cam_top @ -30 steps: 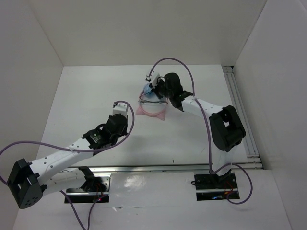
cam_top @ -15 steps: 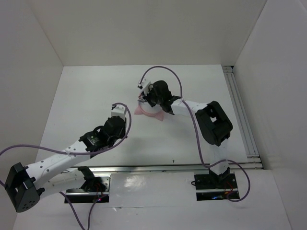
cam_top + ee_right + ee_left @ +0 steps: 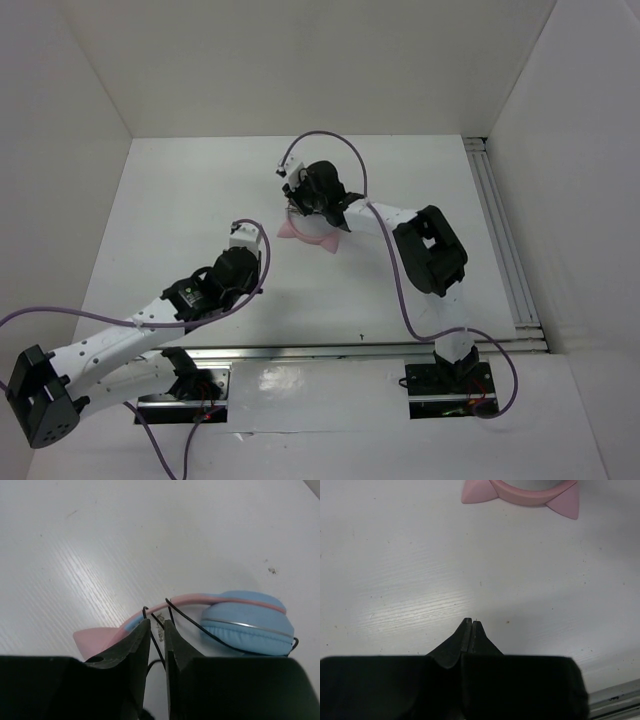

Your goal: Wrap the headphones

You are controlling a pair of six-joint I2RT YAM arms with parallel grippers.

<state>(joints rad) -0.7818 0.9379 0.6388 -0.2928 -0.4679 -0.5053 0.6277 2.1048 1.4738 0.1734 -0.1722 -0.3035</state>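
The headphones (image 3: 312, 234) lie at mid-table, with the pink cat-eared headband toward me. In the right wrist view the headband (image 3: 195, 599) meets a light blue ear cup (image 3: 247, 625). The thin black cord (image 3: 190, 619) loops round the headband beside the cup. My right gripper (image 3: 157, 622) is directly over the headband, jaws nearly closed, and a strand of cord runs between them. It covers the ear cups in the top view (image 3: 297, 200). My left gripper (image 3: 471, 621) is shut and empty, low over the table. It points at the pink headband (image 3: 520, 495), well short of it.
White walls enclose the table on the left, back and right. A metal rail (image 3: 500, 240) runs along the right edge and another (image 3: 330, 350) along the near edge. Purple robot cables (image 3: 325, 140) arch over both arms.
My right gripper has swung left across the headphones, with its forearm folding in, and now sits over their left side. My left arm has drawn slightly back toward me.
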